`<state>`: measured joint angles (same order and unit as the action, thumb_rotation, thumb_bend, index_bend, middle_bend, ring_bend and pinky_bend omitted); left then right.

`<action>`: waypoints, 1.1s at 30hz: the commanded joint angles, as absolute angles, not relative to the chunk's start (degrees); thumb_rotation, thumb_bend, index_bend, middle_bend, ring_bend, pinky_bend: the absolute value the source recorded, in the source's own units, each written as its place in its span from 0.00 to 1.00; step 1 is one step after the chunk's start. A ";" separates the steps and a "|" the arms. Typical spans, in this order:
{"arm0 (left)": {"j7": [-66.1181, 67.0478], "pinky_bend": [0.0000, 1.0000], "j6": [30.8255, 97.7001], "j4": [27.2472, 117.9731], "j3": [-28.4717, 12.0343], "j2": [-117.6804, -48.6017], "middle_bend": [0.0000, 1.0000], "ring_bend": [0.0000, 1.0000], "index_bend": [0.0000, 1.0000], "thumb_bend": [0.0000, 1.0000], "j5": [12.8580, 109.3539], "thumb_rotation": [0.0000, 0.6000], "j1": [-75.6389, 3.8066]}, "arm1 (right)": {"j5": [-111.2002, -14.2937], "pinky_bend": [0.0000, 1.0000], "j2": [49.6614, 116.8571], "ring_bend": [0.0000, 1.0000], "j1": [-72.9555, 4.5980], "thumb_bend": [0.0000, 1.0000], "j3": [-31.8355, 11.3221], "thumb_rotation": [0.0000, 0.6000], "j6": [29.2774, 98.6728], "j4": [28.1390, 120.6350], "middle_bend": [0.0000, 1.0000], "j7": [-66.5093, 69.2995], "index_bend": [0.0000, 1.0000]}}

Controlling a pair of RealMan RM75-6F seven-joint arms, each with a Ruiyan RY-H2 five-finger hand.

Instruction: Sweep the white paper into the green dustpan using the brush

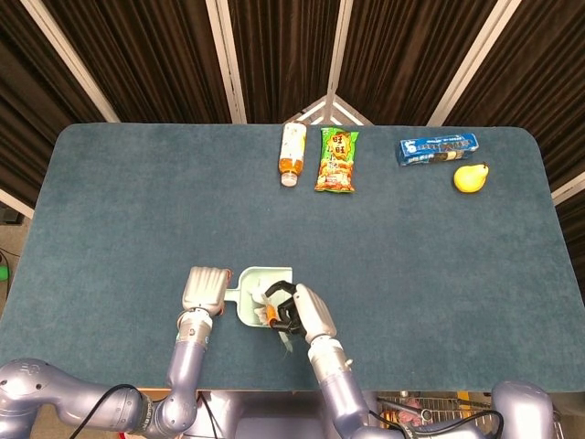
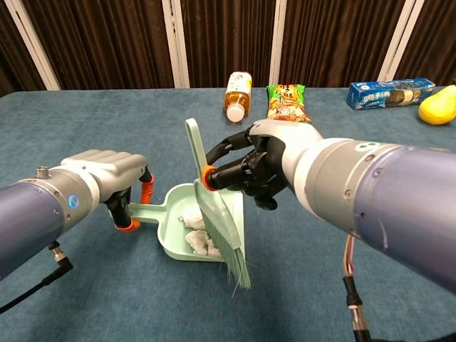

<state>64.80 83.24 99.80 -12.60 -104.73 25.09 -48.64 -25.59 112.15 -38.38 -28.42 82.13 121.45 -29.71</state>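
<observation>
- Head view: your left hand (image 1: pixel 206 289) is closed around the handle of the green dustpan (image 1: pixel 251 297), which lies flat on the blue table (image 1: pixel 137 201) near its front edge.
- Your right hand (image 1: pixel 306 313) sits just right of the pan, fingers wrapped around the brush (image 1: pixel 279 322), which crosses the pan's right side. A bit of white paper (image 1: pixel 268 294) shows inside the pan beside the brush.
- Along the far edge you have a bottle (image 1: pixel 292 153) lying down, a snack packet (image 1: pixel 336 159), a blue biscuit box (image 1: pixel 438 148) and a yellow pear (image 1: pixel 471 177), all well apart from the pan.
- Chest view: your left hand (image 2: pixel 107 174) grips the dustpan (image 2: pixel 171 214) by its green handle; the pan rests on the table (image 2: pixel 71 114).
- Your right hand (image 2: pixel 260 171) grips the brush (image 2: pixel 217 214) by its green handle. The brush is tilted, handle up and to the left, bristles down at the pan's open mouth and reaching past its front lip.
- The white paper (image 2: pixel 198 235) lies crumpled inside the pan, just left of the bristles.
</observation>
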 commanded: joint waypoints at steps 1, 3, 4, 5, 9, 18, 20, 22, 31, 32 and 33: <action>64.71 1.00 83.21 99.80 -12.53 -104.64 1.00 1.00 0.69 0.58 25.17 1.00 -48.55 | -22.09 0.91 112.12 0.98 -38.57 0.55 -31.58 1.00 82.33 123.17 0.93 -27.94 0.95; 64.61 1.00 83.11 99.71 -12.49 -104.56 1.00 1.00 0.69 0.58 25.18 1.00 -48.47 | -20.99 0.91 111.86 0.98 -38.55 0.55 -33.14 1.00 82.29 123.88 0.93 -26.85 0.95; 64.59 1.00 83.05 99.63 -12.47 -104.54 1.00 1.00 0.69 0.58 25.18 1.00 -48.45 | -20.62 0.91 111.72 0.98 -38.61 0.55 -33.75 1.00 82.27 124.19 0.93 -26.42 0.95; 64.57 1.00 82.99 99.53 -12.43 -104.54 1.00 1.00 0.69 0.58 25.19 1.00 -48.42 | -20.38 0.91 111.58 0.98 -38.71 0.55 -34.25 1.00 82.26 124.47 0.93 -26.06 0.95; 64.44 1.00 82.87 99.19 -12.42 -104.71 1.00 1.00 0.69 0.58 25.26 1.00 -48.38 | -20.16 0.91 111.12 0.98 -39.23 0.55 -35.96 1.00 82.30 125.67 0.93 -24.45 0.95; 64.17 1.00 83.03 99.42 -12.71 -105.26 1.00 1.00 0.69 0.57 25.89 1.00 -48.52 | -19.41 0.91 109.48 0.98 -40.76 0.55 -38.74 1.00 83.42 128.39 0.93 -23.10 0.95; 63.93 1.00 83.04 99.46 -12.74 -105.44 1.00 1.00 0.67 0.56 26.11 1.00 -48.47 | -19.59 0.91 108.72 0.98 -40.83 0.55 -38.65 1.00 83.86 128.26 0.93 -22.94 0.95; 63.56 1.00 82.94 99.27 -12.68 -105.64 1.00 1.00 0.64 0.54 26.43 1.00 -48.39 | -19.44 0.91 107.91 0.98 -40.64 0.56 -38.56 1.00 84.01 128.10 0.93 -22.64 0.95; 63.19 1.00 82.98 99.58 -11.63 -104.95 0.99 1.00 0.26 0.00 28.16 1.00 -47.85 | -19.52 0.91 103.57 0.98 -39.48 0.55 -37.74 1.00 83.12 127.62 0.93 -21.45 0.95; 63.10 1.00 82.92 100.15 -11.61 -104.52 0.98 1.00 0.25 0.00 28.39 1.00 -47.76 | -19.55 0.91 103.08 0.98 -39.42 0.55 -37.69 1.00 82.91 127.48 0.93 -21.35 0.95; 62.86 1.00 82.90 100.84 -11.60 -103.99 0.98 1.00 0.23 0.00 28.83 1.00 -47.64 | -19.73 0.91 102.49 0.98 -39.34 0.55 -37.58 1.00 82.78 127.31 0.93 -21.37 0.95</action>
<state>63.04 82.92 100.11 -11.67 -104.60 28.34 -47.81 -19.56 103.06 -39.51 -37.73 83.05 127.53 -21.52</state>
